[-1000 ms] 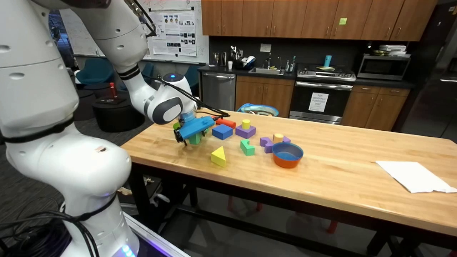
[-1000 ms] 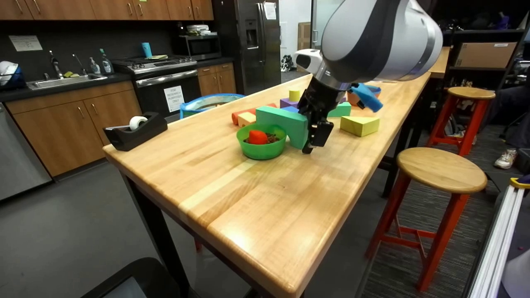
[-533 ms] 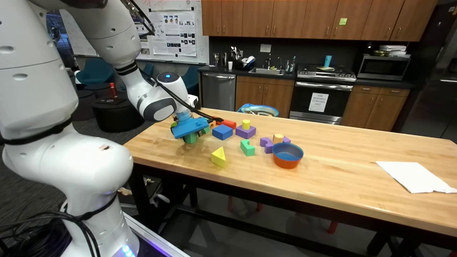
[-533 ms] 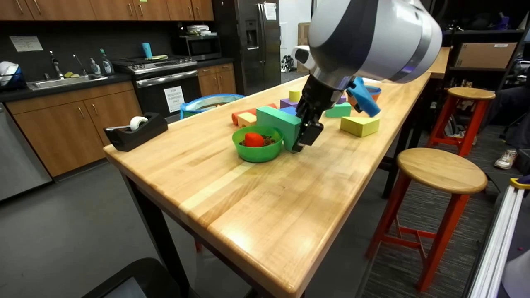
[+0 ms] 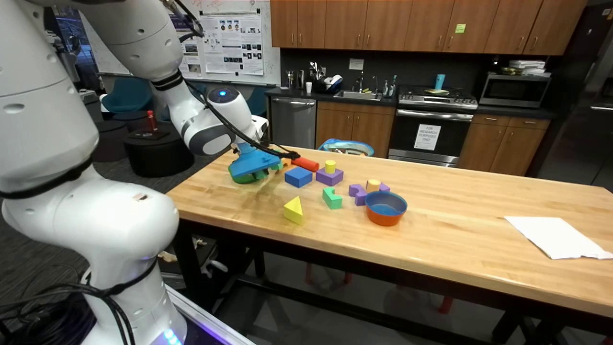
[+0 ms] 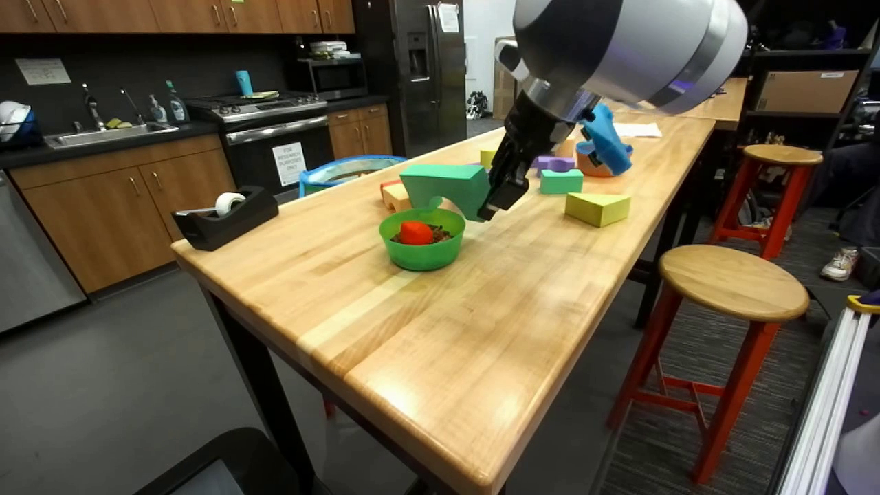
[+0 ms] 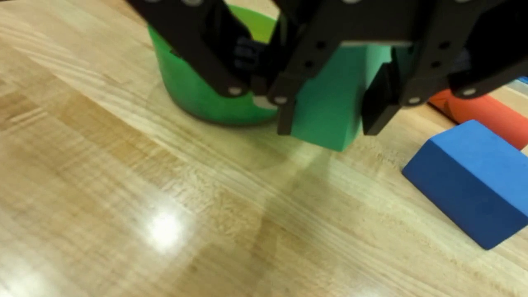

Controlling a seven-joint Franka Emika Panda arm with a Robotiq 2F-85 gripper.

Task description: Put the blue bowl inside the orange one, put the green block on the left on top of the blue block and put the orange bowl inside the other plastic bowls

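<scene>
Gripper [image 7: 330,123]: its two fingers are standing close together and are gripping the green block [image 6: 443,184] by one end; the rest of the block is sticking out.
Green block: it is hanging, as it seems, a little above the table [image 6: 385,357], just beside the green bowl [image 6: 422,256]; whether it is touching the rim, I am not able to tell.
Blue block [image 7: 470,181]: it is lying on the table near the gripper, with its flat top facing up.
Good carrying: I am judging that bringing the green block onto the blue block is the step in hand; it is probably needing more height first, so that the bowl and the red cylinder [image 5: 305,164] are not getting knocked.
Good stacking: the lower edge is showing a curved cut-out, so the block is likely asking for careful centring and slow lowering.
Bowls: the blue bowl [image 5: 386,203] is already sitting inside the orange bowl [image 5: 384,219]; the last nesting is still waiting.
Surface: the pale wood is shining, and a yellow wedge [image 6: 597,210] is resting on it.
Room: brown cabinets [image 5: 421,26] are hanging at the far side; a stool [image 6: 734,282] is standing beside the table.
</scene>
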